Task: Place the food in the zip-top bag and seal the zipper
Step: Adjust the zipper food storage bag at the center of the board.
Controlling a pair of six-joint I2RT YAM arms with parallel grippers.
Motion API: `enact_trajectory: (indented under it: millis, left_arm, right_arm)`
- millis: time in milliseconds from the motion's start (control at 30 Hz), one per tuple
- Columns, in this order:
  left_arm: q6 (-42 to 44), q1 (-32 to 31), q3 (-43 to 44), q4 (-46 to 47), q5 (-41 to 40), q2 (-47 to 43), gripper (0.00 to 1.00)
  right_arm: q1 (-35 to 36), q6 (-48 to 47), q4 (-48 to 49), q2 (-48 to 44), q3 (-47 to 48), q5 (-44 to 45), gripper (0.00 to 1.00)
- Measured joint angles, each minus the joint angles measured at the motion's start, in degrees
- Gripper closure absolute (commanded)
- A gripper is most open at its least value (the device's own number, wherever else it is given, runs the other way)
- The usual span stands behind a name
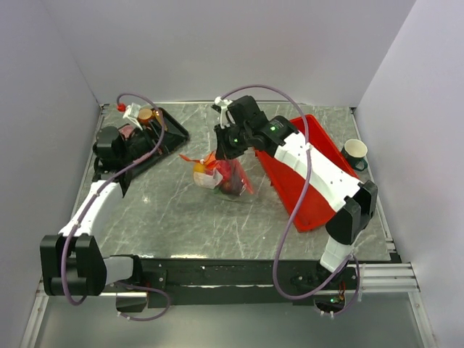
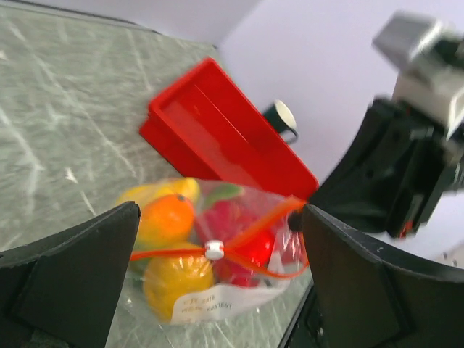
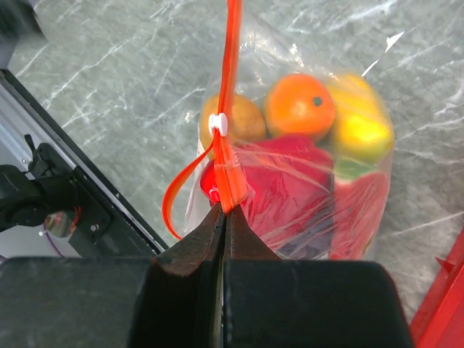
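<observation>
The clear zip-top bag [image 1: 221,180] stands mid-table with the food inside: an orange [image 3: 299,106], a yellow fruit [image 3: 360,130] and red pieces [image 3: 290,181]. My right gripper [image 3: 223,210] is shut on the end of the orange-red zipper [image 3: 232,87] and holds the bag's mouth up; it also shows in the top view [image 1: 216,154]. A white slider [image 3: 217,125] sits partway along the strip. The strip is joined on one side of the slider and split on my gripper's side. My left gripper [image 2: 217,217] is wide open and empty, left of the bag [image 2: 210,254] and apart from it.
A red rectangular tray [image 1: 312,181] lies right of the bag, under my right arm. A dark cup [image 1: 355,152] stands at the far right. A black tray [image 1: 170,130] with small items sits at the back left, by my left wrist. Walls enclose the table.
</observation>
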Motion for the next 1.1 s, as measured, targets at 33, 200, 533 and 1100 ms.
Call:
enact_trajectory:
  millis: [33, 200, 533, 1100]
  left_arm:
    - [-0.5, -0.1, -1.1, 2.8, 1.6, 0.9, 0.01]
    - [-3.2, -1.2, -4.1, 11.3, 5.6, 7.2, 0.01]
    - [-0.9, -8.2, 0.0, 14.1, 7.7, 11.9, 0.01]
    - [19.7, -17.6, 19.9, -9.5, 9.8, 26.1, 0.07]
  right_arm:
    - [-0.1, -0.2, 0.1, 0.0, 0.0, 0.1, 1.0]
    - [-1.7, -1.7, 0.2, -0.9, -1.2, 1.0, 1.0]
    - [-6.3, -4.3, 0.2, -10.4, -11.3, 1.6, 1.0]
    - [-12.1, -6.3, 0.5, -11.3, -15.3, 3.5, 0.99]
